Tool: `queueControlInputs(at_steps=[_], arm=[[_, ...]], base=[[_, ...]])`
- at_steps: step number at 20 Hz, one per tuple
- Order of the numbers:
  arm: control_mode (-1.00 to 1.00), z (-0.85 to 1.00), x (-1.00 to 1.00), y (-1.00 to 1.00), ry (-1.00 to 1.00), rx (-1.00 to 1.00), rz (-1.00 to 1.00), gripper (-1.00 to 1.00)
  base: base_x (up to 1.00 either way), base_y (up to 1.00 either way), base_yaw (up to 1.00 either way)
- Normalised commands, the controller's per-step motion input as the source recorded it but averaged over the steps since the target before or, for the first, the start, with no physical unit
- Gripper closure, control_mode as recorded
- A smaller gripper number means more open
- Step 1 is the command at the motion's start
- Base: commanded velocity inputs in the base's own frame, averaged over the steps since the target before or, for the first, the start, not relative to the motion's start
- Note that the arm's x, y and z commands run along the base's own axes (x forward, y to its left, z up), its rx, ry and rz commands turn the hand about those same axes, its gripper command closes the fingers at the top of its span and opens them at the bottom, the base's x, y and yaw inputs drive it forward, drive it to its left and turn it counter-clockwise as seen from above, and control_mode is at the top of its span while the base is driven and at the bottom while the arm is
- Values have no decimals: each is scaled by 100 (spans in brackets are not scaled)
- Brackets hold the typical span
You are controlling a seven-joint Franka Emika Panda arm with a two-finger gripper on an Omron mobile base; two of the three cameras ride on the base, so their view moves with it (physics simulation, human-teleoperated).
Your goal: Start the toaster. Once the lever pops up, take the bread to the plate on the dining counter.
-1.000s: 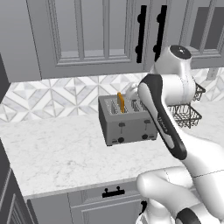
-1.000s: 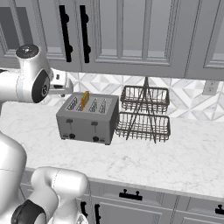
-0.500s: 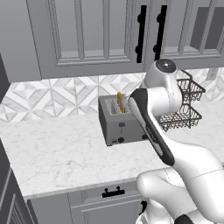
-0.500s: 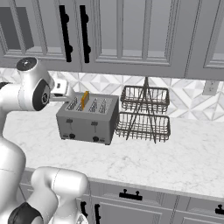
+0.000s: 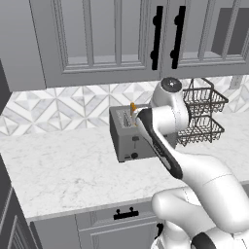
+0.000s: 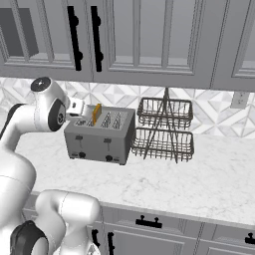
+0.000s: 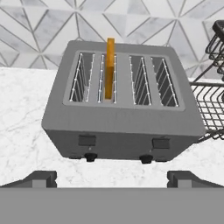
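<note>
The grey four-slot toaster stands on the marble worktop against the tiled wall. A thin slice of bread stands upright in its second slot from the left, orange crust edge sticking up. The left lever sits high on the front face, above a black knob. My gripper is open, hovering in front of and above the toaster and touching nothing. The plate and the dining counter are out of view.
A two-tier dark wire rack stands close to the toaster's right side. Upper cabinets with black handles hang overhead. Bare worktop lies in front and to the left. A wall outlet is at far right.
The arm has moved a little, bringing the hand slightly lower by the toaster. The gripper stays open; toaster and bread have not moved.
</note>
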Motion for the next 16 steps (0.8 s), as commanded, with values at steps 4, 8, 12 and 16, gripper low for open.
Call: queueControlInputs(at_steps=[4, 8, 12, 16], arm=[[-100, -33, 27, -2, -4, 0, -2, -100], [-100, -24, 24, 0, -9, 0, -1, -100], [-100, -15, 31, 0, -9, 0, -1, -100], [-100, -13, 40, 0, -1, 0, 0, -100]], base=[[0, 0, 0], [0, 0, 0], [0, 0, 0], [0, 0, 0]])
